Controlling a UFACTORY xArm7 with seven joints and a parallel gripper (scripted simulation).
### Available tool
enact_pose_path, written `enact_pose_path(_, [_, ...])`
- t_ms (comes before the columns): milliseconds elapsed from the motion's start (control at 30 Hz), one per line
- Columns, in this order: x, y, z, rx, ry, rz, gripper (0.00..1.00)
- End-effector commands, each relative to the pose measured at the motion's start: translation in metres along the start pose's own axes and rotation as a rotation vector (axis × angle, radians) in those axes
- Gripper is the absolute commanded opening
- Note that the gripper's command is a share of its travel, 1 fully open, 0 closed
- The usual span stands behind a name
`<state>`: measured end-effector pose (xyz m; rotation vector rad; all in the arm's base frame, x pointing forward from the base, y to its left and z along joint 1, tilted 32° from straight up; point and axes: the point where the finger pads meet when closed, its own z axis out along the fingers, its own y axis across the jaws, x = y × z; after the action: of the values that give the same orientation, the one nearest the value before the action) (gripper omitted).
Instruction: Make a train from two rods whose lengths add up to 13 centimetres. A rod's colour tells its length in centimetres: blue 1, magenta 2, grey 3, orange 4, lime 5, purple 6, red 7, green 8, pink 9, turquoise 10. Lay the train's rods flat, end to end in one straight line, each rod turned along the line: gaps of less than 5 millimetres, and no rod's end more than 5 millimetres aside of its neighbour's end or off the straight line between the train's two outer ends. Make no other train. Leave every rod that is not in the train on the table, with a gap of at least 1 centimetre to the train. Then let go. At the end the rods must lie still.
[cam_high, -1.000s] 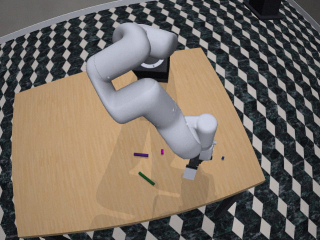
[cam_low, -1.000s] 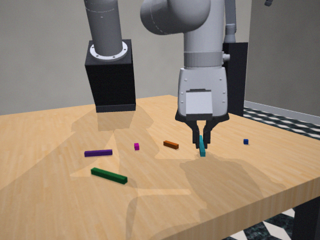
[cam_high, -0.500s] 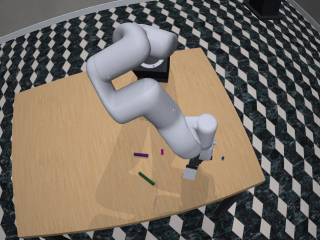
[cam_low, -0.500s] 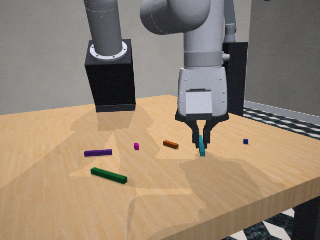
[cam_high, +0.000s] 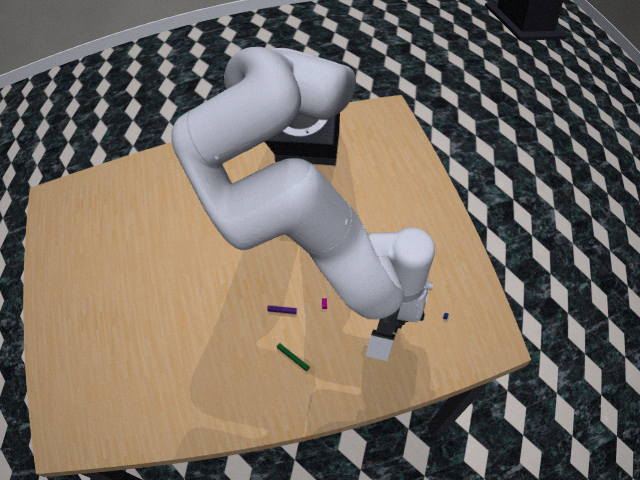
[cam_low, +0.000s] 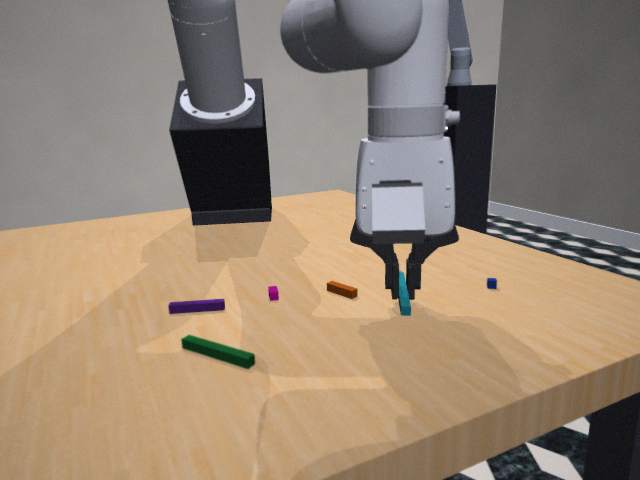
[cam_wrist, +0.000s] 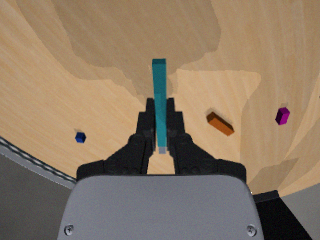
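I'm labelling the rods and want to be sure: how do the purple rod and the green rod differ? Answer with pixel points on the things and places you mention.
The purple rod (cam_high: 281, 310) (cam_low: 196, 306) is shorter; the green rod (cam_high: 293, 357) (cam_low: 218, 351) is longer. In the top view, purple lies nearly crosswise, while green slants. Both lie flat on the table.
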<state>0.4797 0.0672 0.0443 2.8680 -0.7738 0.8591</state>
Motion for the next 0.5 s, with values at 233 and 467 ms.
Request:
enact_pose_path(233, [0.0004, -0.0010, 0.0075, 0.002, 0.001, -0.001, 0.04])
enact_pose_path(467, [0.0004, -0.0010, 0.0088, 0.002, 0.001, -0.001, 0.04])
